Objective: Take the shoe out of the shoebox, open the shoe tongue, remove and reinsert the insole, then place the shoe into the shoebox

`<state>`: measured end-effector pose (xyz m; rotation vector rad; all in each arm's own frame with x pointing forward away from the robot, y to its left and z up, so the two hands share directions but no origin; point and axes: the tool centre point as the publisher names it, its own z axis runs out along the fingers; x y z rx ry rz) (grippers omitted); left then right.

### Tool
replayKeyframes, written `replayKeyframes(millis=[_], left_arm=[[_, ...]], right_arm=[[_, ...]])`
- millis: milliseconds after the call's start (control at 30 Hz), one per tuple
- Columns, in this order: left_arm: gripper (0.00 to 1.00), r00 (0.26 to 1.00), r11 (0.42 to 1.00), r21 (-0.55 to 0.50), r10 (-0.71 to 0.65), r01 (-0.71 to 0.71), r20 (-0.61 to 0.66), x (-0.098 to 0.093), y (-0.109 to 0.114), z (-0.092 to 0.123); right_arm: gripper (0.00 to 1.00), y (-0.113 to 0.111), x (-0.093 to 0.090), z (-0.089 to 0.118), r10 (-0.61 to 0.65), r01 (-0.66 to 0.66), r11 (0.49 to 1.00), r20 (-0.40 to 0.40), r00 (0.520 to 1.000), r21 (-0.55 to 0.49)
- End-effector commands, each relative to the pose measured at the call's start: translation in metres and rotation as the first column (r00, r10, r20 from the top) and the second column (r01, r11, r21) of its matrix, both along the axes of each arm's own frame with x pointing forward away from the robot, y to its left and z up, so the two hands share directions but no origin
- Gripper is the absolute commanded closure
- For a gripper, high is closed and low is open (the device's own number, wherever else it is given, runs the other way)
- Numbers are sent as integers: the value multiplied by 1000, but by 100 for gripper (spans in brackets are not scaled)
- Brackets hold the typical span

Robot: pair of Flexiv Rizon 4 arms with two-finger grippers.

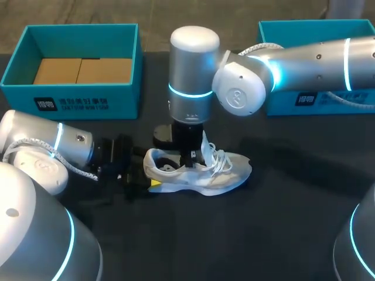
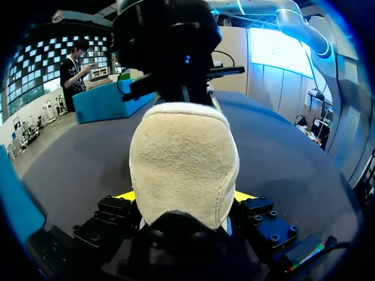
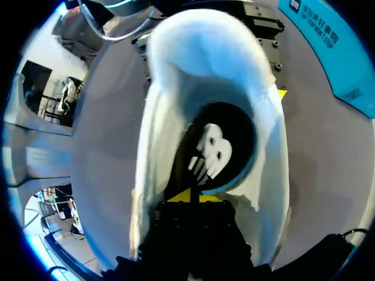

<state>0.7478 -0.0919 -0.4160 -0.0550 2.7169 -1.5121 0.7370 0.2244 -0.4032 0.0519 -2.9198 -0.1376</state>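
Observation:
A white sneaker (image 1: 202, 174) lies on its sole on the black table, toe to the right, laces loose. My left gripper (image 1: 147, 178) holds its heel: in the left wrist view the cream heel (image 2: 184, 158) fills the gap and both yellow fingertips (image 2: 124, 196) press its sides. My right gripper (image 1: 191, 157) comes straight down into the shoe's opening behind the raised tongue (image 1: 206, 146). In the right wrist view its yellow tips (image 3: 190, 196) are pinched together on the front of the dark insole (image 3: 234, 126), which bears a white mark.
An open teal shoebox (image 1: 88, 100) with brown card inside stands at the back left. A second teal box (image 1: 319, 98) stands at the back right, partly behind my right arm. Bare black tabletop lies in front of the shoe.

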Motion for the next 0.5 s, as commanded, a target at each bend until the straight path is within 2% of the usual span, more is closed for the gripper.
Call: replayKeyframes(millis=[33, 267, 500], left_arm=[[100, 1000, 1000, 4, 2, -2, 0, 2, 0, -2], [100, 1000, 1000, 4, 2, -2, 0, 2, 0, -2], [100, 1000, 1000, 4, 2, -2, 0, 2, 0, -2]], right_arm=[[100, -22, -11, 21, 4, -5, 1000, 19, 1000, 26], [100, -29, -1, 46, 22, -23, 998, 14, 1000, 54], [100, -31, 14, 57, 40, -43, 995, 42, 998, 93]])
